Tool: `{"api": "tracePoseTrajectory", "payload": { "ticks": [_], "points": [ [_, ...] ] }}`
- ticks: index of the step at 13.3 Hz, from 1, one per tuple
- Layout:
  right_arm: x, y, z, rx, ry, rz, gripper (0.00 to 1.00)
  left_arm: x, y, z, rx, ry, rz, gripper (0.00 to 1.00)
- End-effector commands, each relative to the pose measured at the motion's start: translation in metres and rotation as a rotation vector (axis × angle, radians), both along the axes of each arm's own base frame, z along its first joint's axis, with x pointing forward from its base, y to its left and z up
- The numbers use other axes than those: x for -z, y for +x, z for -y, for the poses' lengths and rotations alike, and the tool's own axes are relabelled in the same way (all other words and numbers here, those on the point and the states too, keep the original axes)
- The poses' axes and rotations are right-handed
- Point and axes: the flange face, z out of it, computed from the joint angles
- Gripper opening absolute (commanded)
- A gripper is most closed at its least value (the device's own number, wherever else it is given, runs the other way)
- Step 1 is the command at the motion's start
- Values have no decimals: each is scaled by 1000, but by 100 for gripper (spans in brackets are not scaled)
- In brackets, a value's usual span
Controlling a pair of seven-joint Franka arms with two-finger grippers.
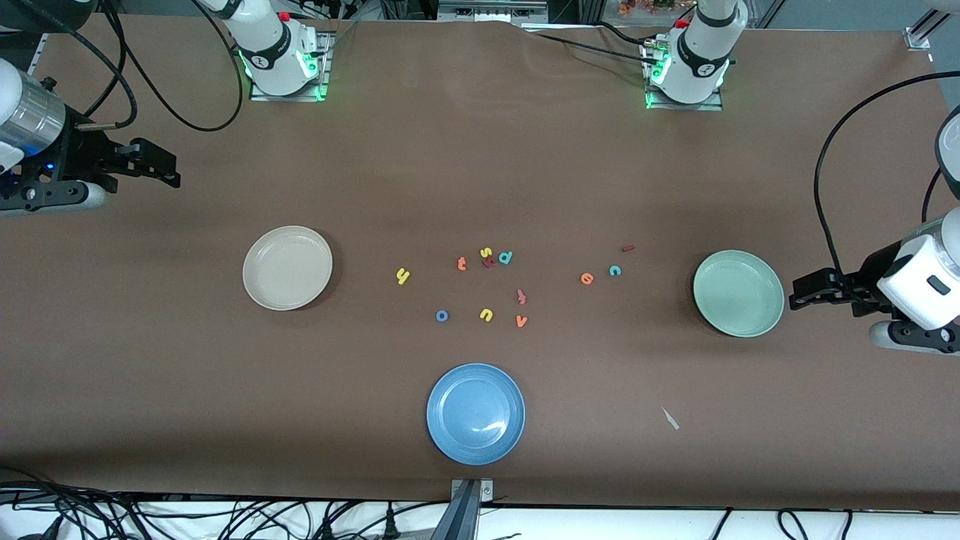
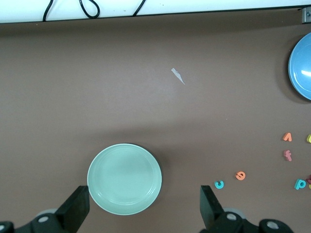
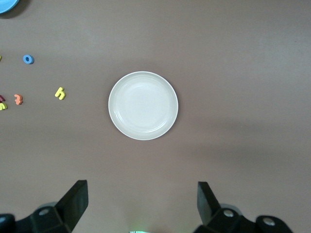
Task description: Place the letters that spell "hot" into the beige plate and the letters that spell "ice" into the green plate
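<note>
Front view, brown desk (image 1: 480, 150), round blue plate (image 1: 475, 413), beige plate (image 1: 287, 268), green plate (image 1: 739, 293), scattered foam letters between, left pincer (image 1: 796, 293) and right pincer (image 1: 171, 169) both wide, empty.

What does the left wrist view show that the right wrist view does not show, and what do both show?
Only the left wrist view shows the round pale green plate, the teal foam c, the orange foam e and the open left gripper. Only the right wrist view shows the round beige plate, the yellow foam h, the blue foam o and the open right gripper. Both show the blue plate.
</note>
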Motion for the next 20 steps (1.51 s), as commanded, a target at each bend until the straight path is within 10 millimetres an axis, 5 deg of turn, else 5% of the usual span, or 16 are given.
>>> {"api": "tracePoseTrajectory", "payload": {
  "ticks": [1,20],
  "points": [
    [-2,3,1,-12,-10,-4,99,-6,-3,1,18,-19,0,100],
    [2,5,-2,-13,-23,-23,99,-6,-3,1,18,-19,0,100]
  ]
}}
